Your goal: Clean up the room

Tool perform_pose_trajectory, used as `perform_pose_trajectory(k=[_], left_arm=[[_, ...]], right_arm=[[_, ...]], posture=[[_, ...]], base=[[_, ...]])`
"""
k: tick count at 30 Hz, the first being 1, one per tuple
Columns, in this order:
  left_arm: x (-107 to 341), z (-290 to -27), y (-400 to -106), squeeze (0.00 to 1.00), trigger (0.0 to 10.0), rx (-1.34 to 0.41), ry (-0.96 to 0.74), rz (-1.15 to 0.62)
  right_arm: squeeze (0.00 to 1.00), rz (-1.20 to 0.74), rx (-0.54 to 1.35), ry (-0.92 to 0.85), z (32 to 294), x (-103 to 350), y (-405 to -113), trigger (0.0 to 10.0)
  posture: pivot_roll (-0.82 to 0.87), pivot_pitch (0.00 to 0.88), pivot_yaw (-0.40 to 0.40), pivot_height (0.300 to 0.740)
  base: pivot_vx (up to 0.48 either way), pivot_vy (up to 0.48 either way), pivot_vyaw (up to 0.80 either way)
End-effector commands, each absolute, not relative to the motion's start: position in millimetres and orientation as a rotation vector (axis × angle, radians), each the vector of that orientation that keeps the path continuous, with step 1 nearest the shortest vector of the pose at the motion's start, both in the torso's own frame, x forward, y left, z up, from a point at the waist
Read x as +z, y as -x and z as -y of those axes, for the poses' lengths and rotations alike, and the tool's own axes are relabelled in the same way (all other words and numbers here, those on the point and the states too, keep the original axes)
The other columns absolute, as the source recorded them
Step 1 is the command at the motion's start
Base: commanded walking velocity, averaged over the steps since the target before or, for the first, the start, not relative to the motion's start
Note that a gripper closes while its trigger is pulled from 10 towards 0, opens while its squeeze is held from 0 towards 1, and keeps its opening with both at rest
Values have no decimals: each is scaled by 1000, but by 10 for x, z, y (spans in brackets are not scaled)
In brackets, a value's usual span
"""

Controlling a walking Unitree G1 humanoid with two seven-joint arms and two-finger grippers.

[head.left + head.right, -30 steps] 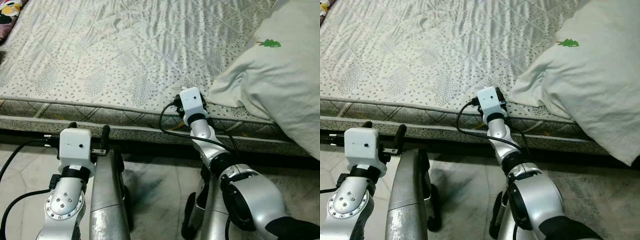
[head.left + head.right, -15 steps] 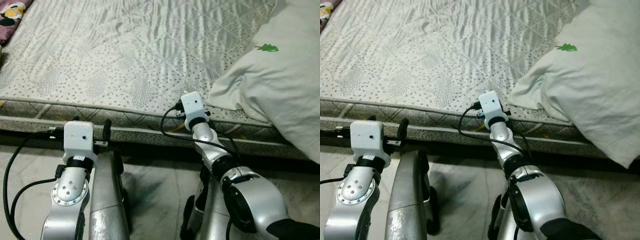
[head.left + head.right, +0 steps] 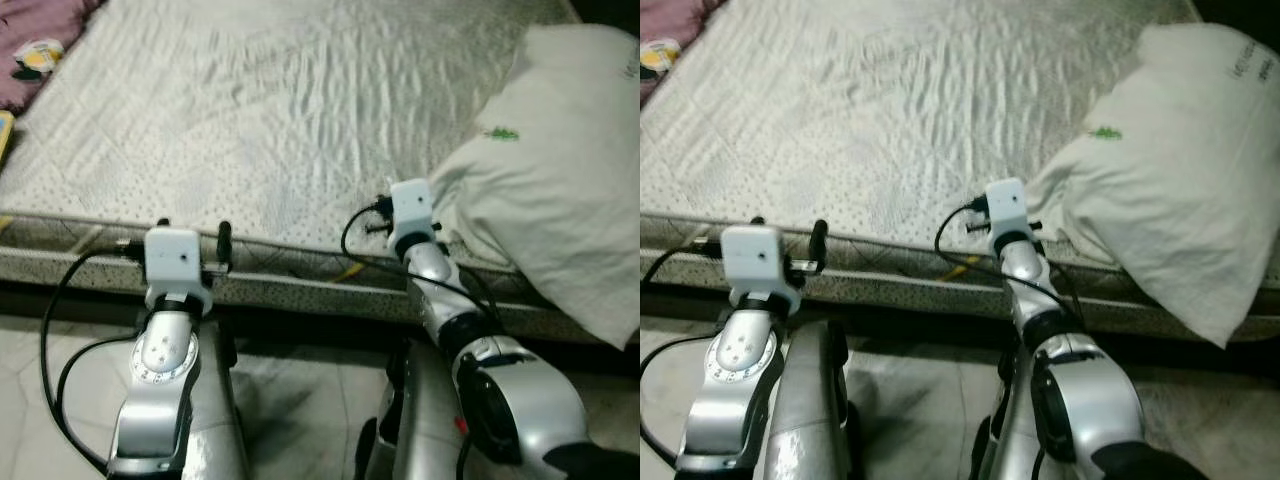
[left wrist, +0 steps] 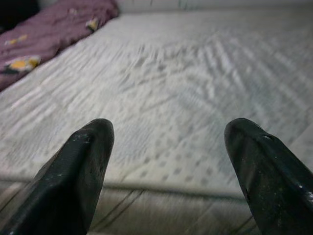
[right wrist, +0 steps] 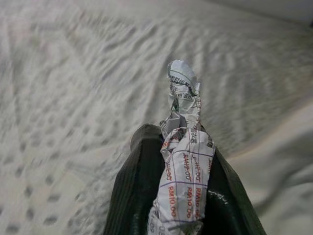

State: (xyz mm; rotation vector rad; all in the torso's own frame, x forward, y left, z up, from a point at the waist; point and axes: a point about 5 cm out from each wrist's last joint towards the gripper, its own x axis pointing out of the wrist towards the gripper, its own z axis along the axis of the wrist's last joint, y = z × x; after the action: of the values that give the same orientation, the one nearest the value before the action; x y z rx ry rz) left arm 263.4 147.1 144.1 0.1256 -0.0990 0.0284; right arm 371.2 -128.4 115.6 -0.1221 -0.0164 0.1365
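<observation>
My right gripper (image 5: 178,186) is shut on a crumpled paper wrapper (image 5: 183,161) printed in red and green; the paper sticks up between the black fingers (image 5: 132,196). In the eye views the right wrist (image 3: 410,208) hovers at the mattress (image 3: 260,120) front edge, beside the white pillow (image 3: 555,190). My left gripper (image 4: 166,161) is open with nothing between its fingers, held at the mattress edge; its wrist block (image 3: 173,255) is at the left.
A purple blanket (image 4: 54,34) with yellow marks lies at the far left of the bed. The large pillow overhangs the mattress at the right. Tiled floor (image 3: 290,380) lies below, between my arms.
The view has tilted up and now takes in more of the bed and pillow. Both wrists stand a little higher against the mattress edge. The right gripper still holds the paper.
</observation>
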Motion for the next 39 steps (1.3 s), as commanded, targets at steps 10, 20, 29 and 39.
perform_pose_trajectory(k=[10, 20, 29, 39], left_arm=[[1359, -1338, -2668, 0, 10000, -37, -97, 106], [1241, -1463, -2626, 0, 10000, -66, -103, 55], [1192, -1406, -2576, 0, 10000, -88, -85, 29], [1168, -1451, -2558, 0, 10000, -76, -86, 23]], right_arm=[[0, 101, 110, 12, 1478, 1070, -3336, 0], [0, 111, 61, 3, 1562, 1082, -2700, 5922], [0, 107, 110, -98, 1446, 1198, -2624, 10000], [0, 103, 142, -117, 1353, 1290, -2664, 10000]], posture=[[-31, 33, 1, 509], [-83, 38, 68, 509], [-72, 39, 85, 532], [-65, 33, 72, 584]], base=[[0, 0, 0], [0, 0, 0], [0, 0, 0], [0, 0, 0]])
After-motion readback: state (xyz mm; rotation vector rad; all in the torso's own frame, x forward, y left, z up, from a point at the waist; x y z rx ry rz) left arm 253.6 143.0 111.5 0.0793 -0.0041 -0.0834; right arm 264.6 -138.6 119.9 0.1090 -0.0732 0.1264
